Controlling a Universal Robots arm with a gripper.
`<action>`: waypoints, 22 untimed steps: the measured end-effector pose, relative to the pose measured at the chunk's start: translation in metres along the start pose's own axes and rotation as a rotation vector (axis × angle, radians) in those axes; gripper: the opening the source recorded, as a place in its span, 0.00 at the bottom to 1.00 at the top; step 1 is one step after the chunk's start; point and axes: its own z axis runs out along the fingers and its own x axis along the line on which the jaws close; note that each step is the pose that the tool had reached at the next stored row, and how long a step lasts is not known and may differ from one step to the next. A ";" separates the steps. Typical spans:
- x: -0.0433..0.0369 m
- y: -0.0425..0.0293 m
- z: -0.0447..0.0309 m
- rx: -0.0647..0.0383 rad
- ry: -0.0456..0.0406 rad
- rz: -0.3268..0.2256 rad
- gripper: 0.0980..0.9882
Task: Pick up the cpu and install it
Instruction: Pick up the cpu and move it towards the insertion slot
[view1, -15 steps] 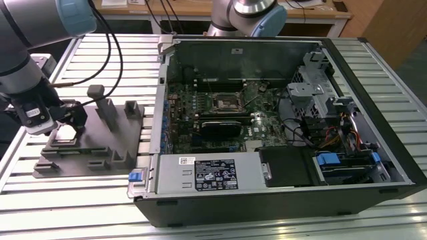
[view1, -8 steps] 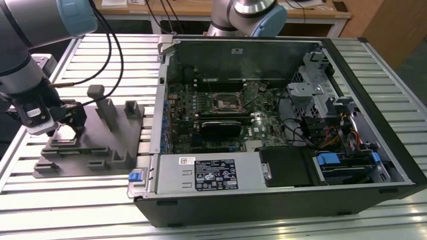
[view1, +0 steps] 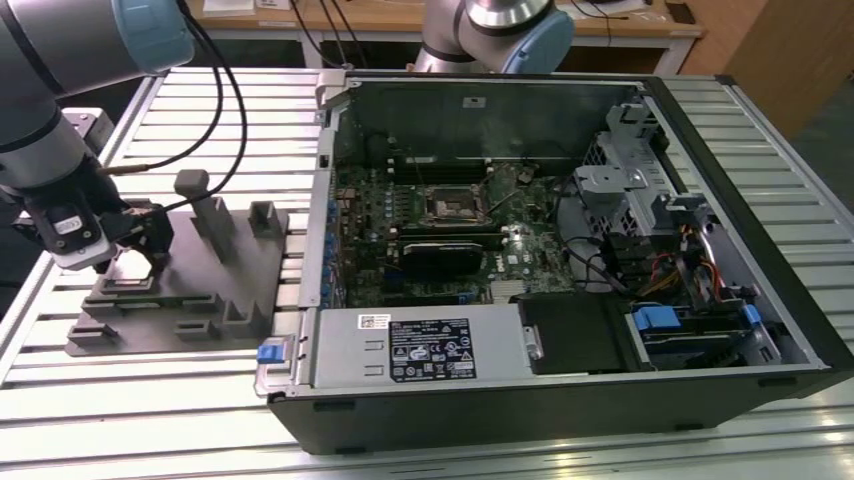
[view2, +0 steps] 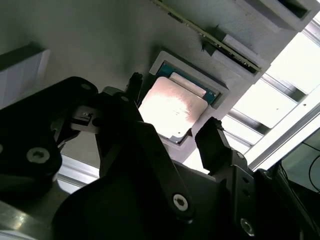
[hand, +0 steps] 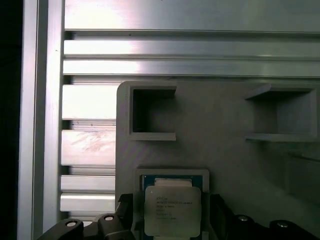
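Observation:
The cpu (hand: 172, 207), a small square chip with a silvery top, lies flat in a square recess of the grey fixture (view1: 200, 300) at the exterior view's left. My gripper (view1: 134, 250) is lowered over that recess. In both wrist views its dark fingers (view2: 215, 140) stand on two opposite sides of the cpu (view2: 172, 107), with narrow gaps showing beside the chip. The gripper (view2: 172, 107) is open around it. The dark square socket (view1: 451, 207) with its metal frame sits on the motherboard inside the open computer case (view1: 747, 130).
The fixture carries upright posts (view1: 200, 205) and further empty pockets (hand: 150, 115). A silver box with a white label (view1: 427, 345) fills the case's near corner, with drive bays and cables (view1: 667, 260) at the exterior view's right. Everything rests on a slatted aluminium table (view1: 160, 400).

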 end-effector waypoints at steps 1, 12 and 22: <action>0.0000 0.0000 0.0000 0.000 0.0000 0.000 0.69; -0.0013 -0.0001 0.0002 0.000 0.0011 -0.036 0.60; -0.0002 0.0000 -0.0015 0.000 -0.0037 -0.038 0.60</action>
